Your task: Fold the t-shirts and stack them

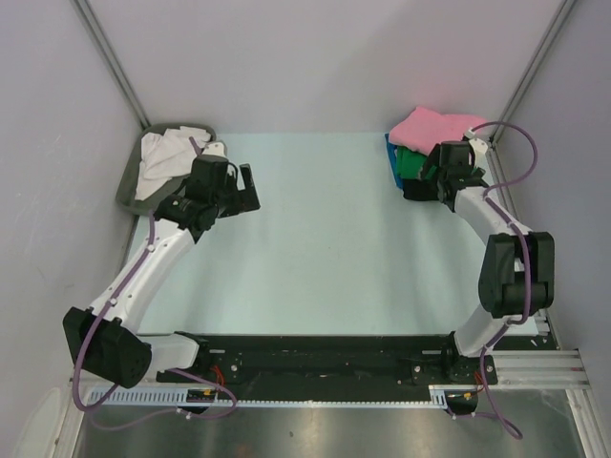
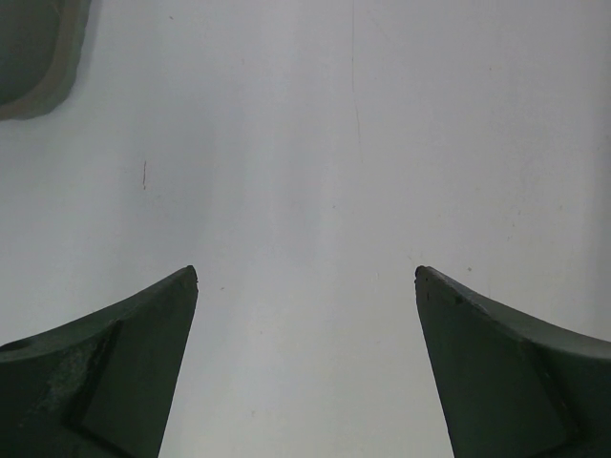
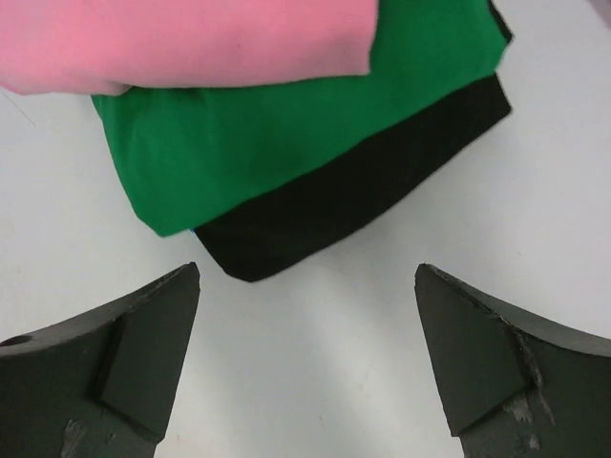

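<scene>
A stack of folded t-shirts sits at the back right: pink t-shirt (image 1: 430,125) on top, green t-shirt (image 1: 410,160) under it, black t-shirt (image 1: 414,189) below, and a sliver of blue t-shirt (image 1: 390,153) at the stack's left edge. In the right wrist view the pink (image 3: 191,38), green (image 3: 286,124) and black (image 3: 353,200) layers lie just ahead of my open, empty right gripper (image 3: 305,277). A crumpled white t-shirt (image 1: 164,157) lies in the grey tray (image 1: 134,196) at the back left. My left gripper (image 1: 246,191) is open and empty over bare table (image 2: 305,191), right of the tray.
The tray's corner (image 2: 38,57) shows at the left wrist view's upper left. Grey walls close the back and both sides. The pale mat (image 1: 325,248) spans the table between the arms. A black rail runs along the near edge.
</scene>
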Available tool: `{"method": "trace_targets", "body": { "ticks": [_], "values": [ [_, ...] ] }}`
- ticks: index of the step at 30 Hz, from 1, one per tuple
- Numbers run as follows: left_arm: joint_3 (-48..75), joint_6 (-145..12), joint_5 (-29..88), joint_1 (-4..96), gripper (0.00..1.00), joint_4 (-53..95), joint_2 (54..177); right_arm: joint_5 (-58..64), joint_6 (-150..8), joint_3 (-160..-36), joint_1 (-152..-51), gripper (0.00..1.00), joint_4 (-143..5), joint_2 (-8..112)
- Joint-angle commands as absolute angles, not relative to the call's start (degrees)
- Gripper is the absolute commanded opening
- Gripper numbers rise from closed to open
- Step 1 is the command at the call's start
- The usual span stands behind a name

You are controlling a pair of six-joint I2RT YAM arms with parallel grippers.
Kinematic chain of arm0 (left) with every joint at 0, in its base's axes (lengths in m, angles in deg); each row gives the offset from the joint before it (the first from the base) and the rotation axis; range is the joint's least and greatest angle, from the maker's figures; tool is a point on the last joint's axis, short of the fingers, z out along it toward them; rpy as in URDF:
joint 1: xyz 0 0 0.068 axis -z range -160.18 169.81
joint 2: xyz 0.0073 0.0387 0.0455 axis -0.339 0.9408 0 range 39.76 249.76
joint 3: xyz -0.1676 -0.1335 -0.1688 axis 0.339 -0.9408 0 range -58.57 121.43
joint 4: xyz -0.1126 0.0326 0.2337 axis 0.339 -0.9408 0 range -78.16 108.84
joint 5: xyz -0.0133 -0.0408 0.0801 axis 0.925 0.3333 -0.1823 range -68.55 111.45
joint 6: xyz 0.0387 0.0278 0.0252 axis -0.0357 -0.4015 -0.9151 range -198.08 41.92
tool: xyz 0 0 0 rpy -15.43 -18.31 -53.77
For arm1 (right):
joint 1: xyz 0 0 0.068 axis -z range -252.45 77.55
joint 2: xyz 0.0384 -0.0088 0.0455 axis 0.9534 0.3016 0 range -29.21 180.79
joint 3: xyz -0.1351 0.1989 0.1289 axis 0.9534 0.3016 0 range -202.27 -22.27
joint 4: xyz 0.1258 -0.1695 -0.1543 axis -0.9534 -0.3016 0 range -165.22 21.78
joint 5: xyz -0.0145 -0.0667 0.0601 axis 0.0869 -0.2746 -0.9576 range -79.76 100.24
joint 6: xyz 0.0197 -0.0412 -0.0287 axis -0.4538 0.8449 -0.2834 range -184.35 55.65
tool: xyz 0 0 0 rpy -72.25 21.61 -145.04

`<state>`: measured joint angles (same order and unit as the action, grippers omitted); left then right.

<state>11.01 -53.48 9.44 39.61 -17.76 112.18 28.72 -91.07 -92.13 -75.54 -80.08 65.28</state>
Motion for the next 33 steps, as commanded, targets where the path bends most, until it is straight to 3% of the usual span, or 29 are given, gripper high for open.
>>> {"method": "trace_targets", "body": {
  "ticks": [1,5,17,24,27,31,33],
  "values": [
    [10.2,-53.2,12.3,39.5,1.0,-15.4,109.8,31.2,-92.9,-95.4,-75.3,0.99,-68.8,68.2],
    [9.8,-54.9,13.0,39.5,1.0,-14.7,109.5,32.1,-92.7,-96.4,-73.9,0.98,-63.8,70.3],
    [9.4,-56.1,12.7,39.4,1.0,-14.1,111.1,32.0,-92.2,-105.4,-69.9,0.97,-67.6,77.7],
    [10.1,-56.8,12.2,39.4,1.0,-14.1,112.0,30.5,-93.4,-110.2,-69.4,0.9,-69.6,82.0],
    [10.0,-56.8,12.3,39.4,1.0,-14.0,112.6,30.1,-94.0,-110.8,-69.3,0.82,-69.4,82.6],
    [9.5,-56.5,12.6,39.3,1.0,-13.7,113.3,29.6,-94.9,-111.1,-68.9,0.56,-69.3,83.2],
    [9.5,-56.5,13.0,39.3,1.0,-13.6,113.4,29.4,-94.9,-111.5,-68.8,0.52,-69.4,83.7]
  ]
}}
